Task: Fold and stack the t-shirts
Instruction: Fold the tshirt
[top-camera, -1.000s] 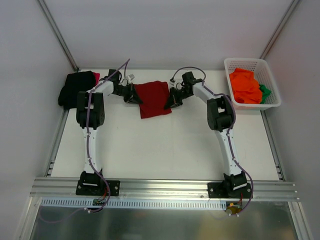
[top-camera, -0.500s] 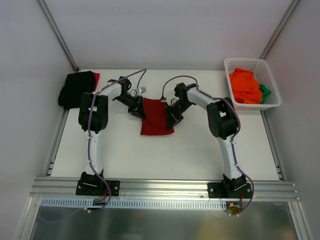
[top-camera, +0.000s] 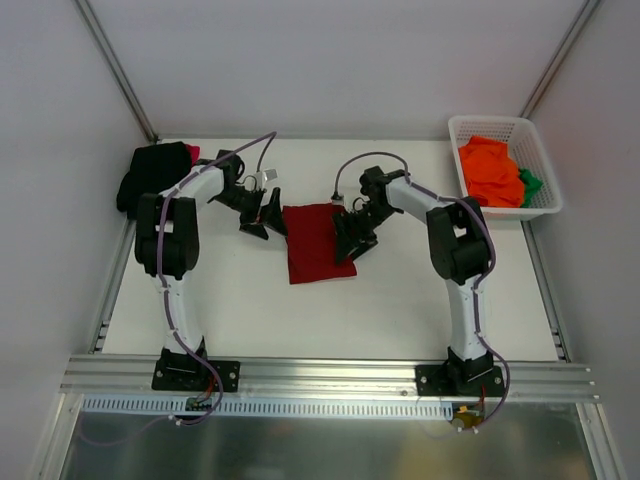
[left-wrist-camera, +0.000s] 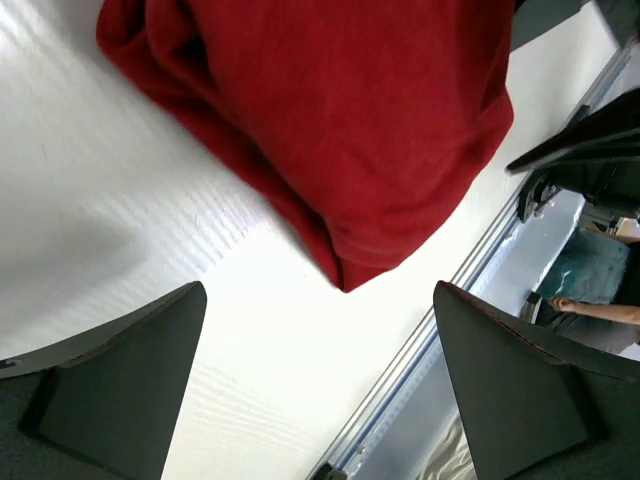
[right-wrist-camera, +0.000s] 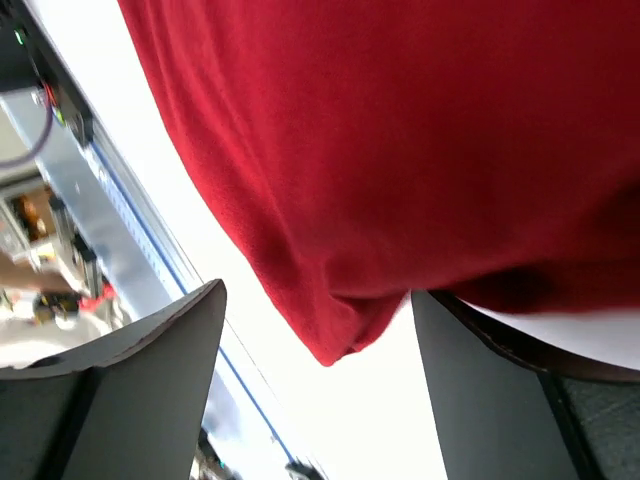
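No legible text or labels anywhere

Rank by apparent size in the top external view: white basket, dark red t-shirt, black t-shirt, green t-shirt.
1. white basket
2. dark red t-shirt and black t-shirt: about alike, the black one partly behind the left arm
3. green t-shirt, mostly hidden

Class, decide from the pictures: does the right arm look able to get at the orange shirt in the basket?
Probably yes. The basket is open on top, the orange shirt lies uppermost, and the right gripper stands open with nothing between them.
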